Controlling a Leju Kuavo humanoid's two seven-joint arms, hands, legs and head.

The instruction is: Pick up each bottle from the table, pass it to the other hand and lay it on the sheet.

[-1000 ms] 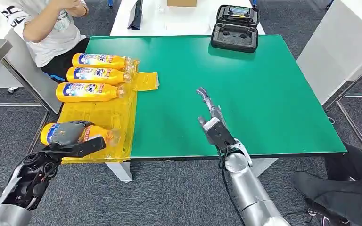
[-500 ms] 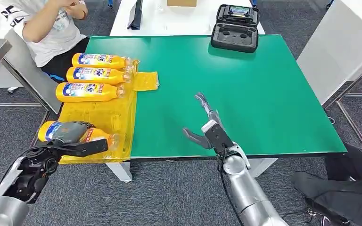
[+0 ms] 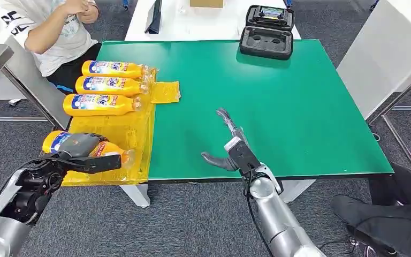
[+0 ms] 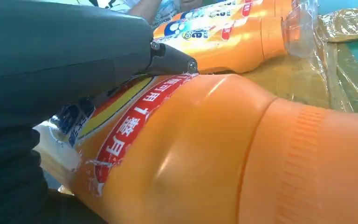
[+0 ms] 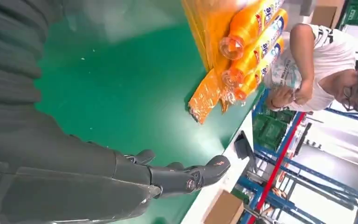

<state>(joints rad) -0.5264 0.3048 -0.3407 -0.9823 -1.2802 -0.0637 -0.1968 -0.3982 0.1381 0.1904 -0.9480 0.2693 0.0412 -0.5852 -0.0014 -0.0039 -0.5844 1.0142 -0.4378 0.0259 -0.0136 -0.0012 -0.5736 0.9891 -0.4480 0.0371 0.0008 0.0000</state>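
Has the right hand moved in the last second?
Yes. The right hand has drawn back toward the green table's near edge, thumb now spread out.

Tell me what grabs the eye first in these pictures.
The orange bottles stand out: three lie side by side on the yellow sheet at the green table's left edge. The left hand grips a fourth bottle at the sheet's near end, while the right hand hovers open over the bare green.

Four orange bottles [image 3: 106,69], one yellow sheet [image 3: 123,131], one black case [image 3: 267,32].
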